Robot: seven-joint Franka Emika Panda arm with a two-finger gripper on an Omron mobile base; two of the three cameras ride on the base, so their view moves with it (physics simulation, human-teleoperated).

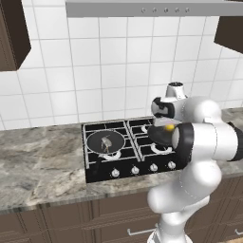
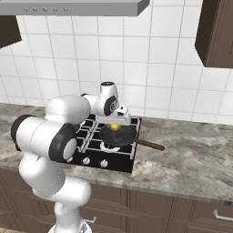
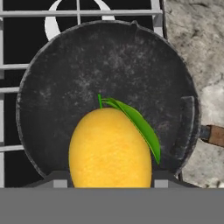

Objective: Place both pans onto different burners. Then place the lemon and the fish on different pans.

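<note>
One black pan [image 1: 106, 141] sits on the front left burner with the small grey fish [image 1: 107, 141] lying in it. The other pan [image 2: 119, 135] rests on the front right burner [image 2: 105, 146], its brown handle [image 2: 152, 145] pointing right over the counter. My gripper [image 2: 115, 123] hangs over this pan, shut on the yellow lemon [image 2: 114, 127]. In the hand view the lemon [image 3: 109, 148], with a green leaf, sits between my fingertips above the pan's dark floor [image 3: 109, 78]. My arm hides part of the right pan [image 1: 158, 136] in the left base view.
The black cooktop [image 1: 97, 171] has a row of silver knobs [image 1: 135, 170] along its front. Grey marble counter [image 1: 38, 166] runs to both sides. A tiled wall stands behind, with a range hood [image 1: 152, 8] and dark cabinets [image 2: 218, 32] above.
</note>
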